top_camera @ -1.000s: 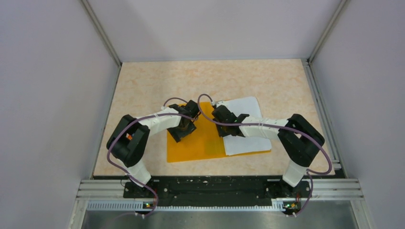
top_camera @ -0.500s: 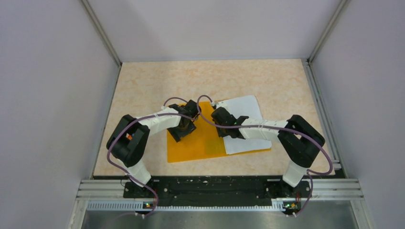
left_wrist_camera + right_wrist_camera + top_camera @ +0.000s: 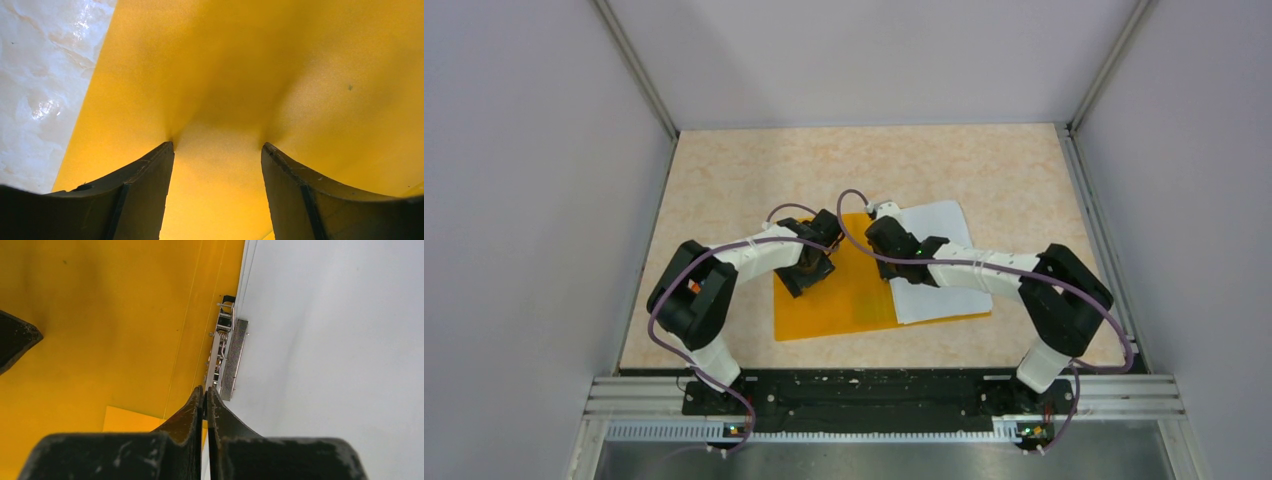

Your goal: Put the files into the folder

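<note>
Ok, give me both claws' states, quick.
Left claw: open, pressing on the orange folder.
Right claw: shut, at the line where the folder meets the white paper; whether it pinches anything cannot be told.

The beige marbled table (image 3: 724,180) carries an orange folder (image 3: 844,300), lying flat beneath both grippers. Bare tabletop shows just left of the left gripper (image 3: 217,146). Right of the right gripper (image 3: 205,390), a white sheet (image 3: 939,230) covers the folder.
</note>
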{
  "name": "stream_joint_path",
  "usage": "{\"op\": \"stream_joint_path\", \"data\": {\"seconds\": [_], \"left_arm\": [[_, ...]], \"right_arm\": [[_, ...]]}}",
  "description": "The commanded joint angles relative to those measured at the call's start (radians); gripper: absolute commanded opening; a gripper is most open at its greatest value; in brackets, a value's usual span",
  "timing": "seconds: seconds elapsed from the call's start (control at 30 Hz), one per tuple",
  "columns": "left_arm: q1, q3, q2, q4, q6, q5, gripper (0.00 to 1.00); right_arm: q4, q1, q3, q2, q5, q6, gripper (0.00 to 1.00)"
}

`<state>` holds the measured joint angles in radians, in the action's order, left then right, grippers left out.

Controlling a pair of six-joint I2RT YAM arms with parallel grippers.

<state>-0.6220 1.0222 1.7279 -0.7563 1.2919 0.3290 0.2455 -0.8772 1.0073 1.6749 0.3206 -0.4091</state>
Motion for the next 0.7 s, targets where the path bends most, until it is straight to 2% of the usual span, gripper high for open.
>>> {"op": "stream_joint_path", "data": {"seconds": [0.0,0.67], "left_arm": [[0.0,-0.122,0.163,0.074,0.011,-0.102,0.69],[0.001,-0.122,0.165,0.072,0.015,-0.104,0.69]], "right_arm": [[0.139,-0.01,0.02,-0.019,0.018,0.029,0.0],[0.183,-0.011,0.074,-0.051,0.022,0.048,0.0]]}}
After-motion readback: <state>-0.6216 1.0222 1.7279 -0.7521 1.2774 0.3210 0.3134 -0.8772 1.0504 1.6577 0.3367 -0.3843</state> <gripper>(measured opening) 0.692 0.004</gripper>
